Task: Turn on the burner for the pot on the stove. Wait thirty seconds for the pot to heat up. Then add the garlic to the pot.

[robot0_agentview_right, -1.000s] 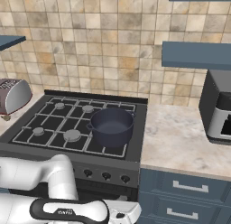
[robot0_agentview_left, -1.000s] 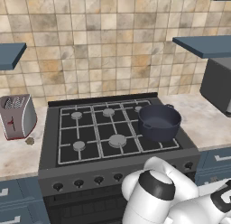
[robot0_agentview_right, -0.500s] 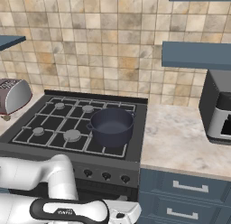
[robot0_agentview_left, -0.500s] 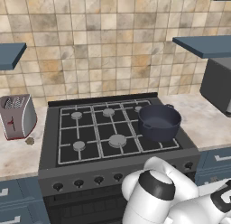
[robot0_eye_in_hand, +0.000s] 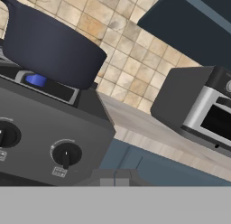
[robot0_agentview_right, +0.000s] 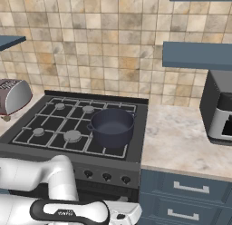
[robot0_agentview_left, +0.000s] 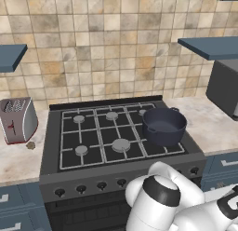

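The dark navy pot (robot0_agentview_left: 163,125) (robot0_agentview_right: 112,126) stands on the front right burner of the black gas stove (robot0_agentview_left: 95,131) (robot0_agentview_right: 50,131). In the hand view the pot (robot0_eye_in_hand: 49,42) looms above the stove's front panel (robot0_eye_in_hand: 40,114), and a small blue flame (robot0_eye_in_hand: 36,79) shows under it. My gripper (robot0_eye_in_hand: 115,178) is shut with nothing in it, low in front of the panel, just right of the rightmost knob (robot0_eye_in_hand: 66,154). The garlic (robot0_agentview_left: 31,145) is a tiny tan lump on the counter left of the stove, in front of the toaster.
A silver toaster (robot0_agentview_left: 17,119) (robot0_agentview_right: 12,96) stands on the left counter. A toaster oven (robot0_agentview_right: 219,108) (robot0_eye_in_hand: 203,105) sits on the right counter (robot0_agentview_right: 181,142). Blue shelves (robot0_agentview_left: 209,46) hang on the tiled wall. Blue drawers (robot0_agentview_right: 186,190) lie below the counter. My white arm (robot0_agentview_left: 162,202) fills the foreground.
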